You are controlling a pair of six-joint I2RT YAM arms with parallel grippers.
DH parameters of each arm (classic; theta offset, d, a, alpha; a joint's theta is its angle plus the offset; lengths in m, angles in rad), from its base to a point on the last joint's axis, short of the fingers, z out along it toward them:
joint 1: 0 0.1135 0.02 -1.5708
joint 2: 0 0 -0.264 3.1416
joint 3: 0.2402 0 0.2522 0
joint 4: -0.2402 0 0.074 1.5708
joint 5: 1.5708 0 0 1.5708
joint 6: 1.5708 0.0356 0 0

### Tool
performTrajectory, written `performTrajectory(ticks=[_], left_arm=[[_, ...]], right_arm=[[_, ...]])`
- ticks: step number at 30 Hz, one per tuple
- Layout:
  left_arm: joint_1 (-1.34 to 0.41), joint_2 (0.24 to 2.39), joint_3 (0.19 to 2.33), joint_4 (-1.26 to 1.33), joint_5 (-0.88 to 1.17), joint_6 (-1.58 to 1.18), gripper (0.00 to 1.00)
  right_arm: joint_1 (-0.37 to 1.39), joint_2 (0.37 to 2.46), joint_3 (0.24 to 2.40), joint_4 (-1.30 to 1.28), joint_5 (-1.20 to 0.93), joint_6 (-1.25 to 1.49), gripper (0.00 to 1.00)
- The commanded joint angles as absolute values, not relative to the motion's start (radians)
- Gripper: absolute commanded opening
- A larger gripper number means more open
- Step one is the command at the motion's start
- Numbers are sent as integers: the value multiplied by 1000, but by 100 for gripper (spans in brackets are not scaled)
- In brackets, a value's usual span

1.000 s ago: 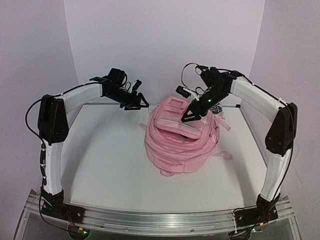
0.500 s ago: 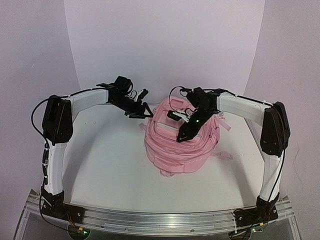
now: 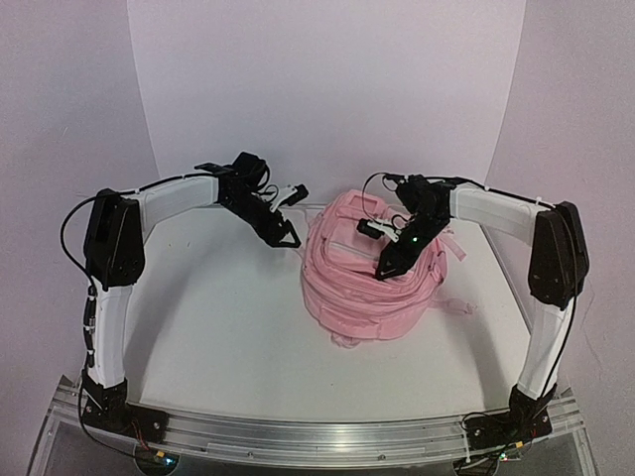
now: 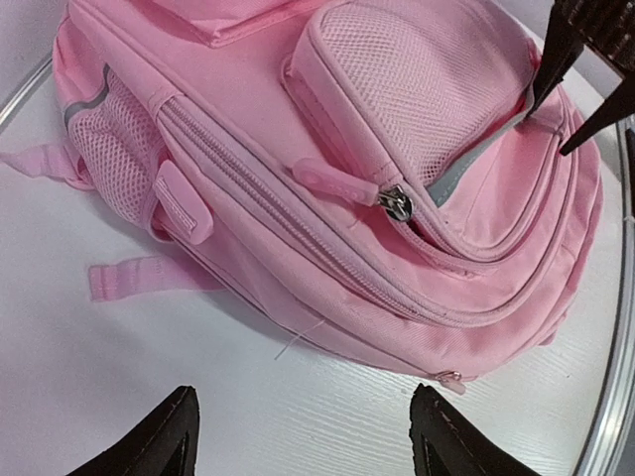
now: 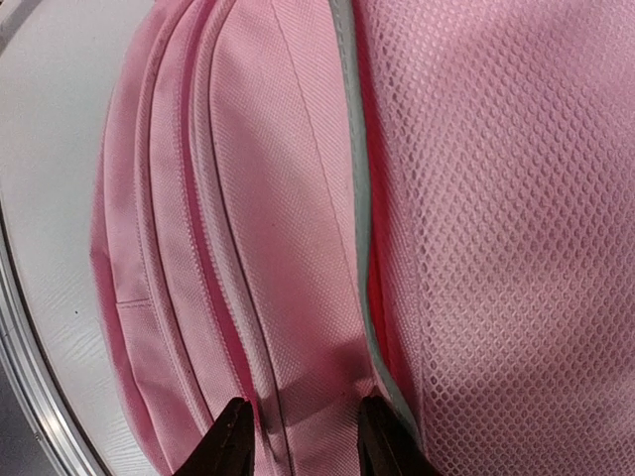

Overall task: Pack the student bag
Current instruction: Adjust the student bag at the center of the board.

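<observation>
The student bag (image 3: 369,297), a large soft pink backpack, lies on the white table right of centre. My right gripper (image 3: 385,270) is down on its top, fingertips dug into the pink fabric beside a grey reflective strip (image 5: 357,198). In the right wrist view the right gripper (image 5: 310,436) is shut on a ridge of the bag (image 5: 288,198). My left gripper (image 3: 288,235) hangs open just off the bag's left side. In the left wrist view the left gripper (image 4: 303,436) holds nothing and sits over bare table, short of the bag (image 4: 298,198) and its zip pull (image 4: 397,203).
A loose pink strap (image 4: 139,278) trails on the table beside the bag. A mesh front pocket (image 4: 417,79) faces the left wrist camera. The table's metal rim (image 4: 620,347) runs close behind the bag. The aluminium rail (image 3: 317,431) lies along the near edge.
The right gripper came down onto the bag and narrowed on its fabric. The bag shifted a little to the right. The left gripper dropped lower beside the bag and opened wider.
</observation>
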State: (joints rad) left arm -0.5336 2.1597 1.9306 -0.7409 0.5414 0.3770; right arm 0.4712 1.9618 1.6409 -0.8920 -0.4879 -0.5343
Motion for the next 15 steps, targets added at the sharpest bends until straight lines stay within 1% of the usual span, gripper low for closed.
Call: performTrajectory(ticks=[1,5,7,9,11,12,15], left_arm=[[-566,2150,2061,-798,467,572,73],[-576,2195,2130,-787,462,605,72],[-585,2211,2153,-778,457,618,72],[-597,2229,2178,-781,462,633,72],[-606,2244,2191,-779,466,644,73],[-608,2251,2197,-777,462,646,73],[-611,2275,2213,-772,454,625,73]], right_arm=[[364,1977,1604,-922,-233,-551,37],[354,1954,1620,-953,-282,-553,39],[352,1934,1640,-983,-345,-554,43],[350,1908,1677,-1009,-413,-543,49],[344,1895,1727,-1031,-478,-529,57],[337,1894,1750,-1036,-499,-510,62],[300,1927,1864,-1036,-531,-446,71]])
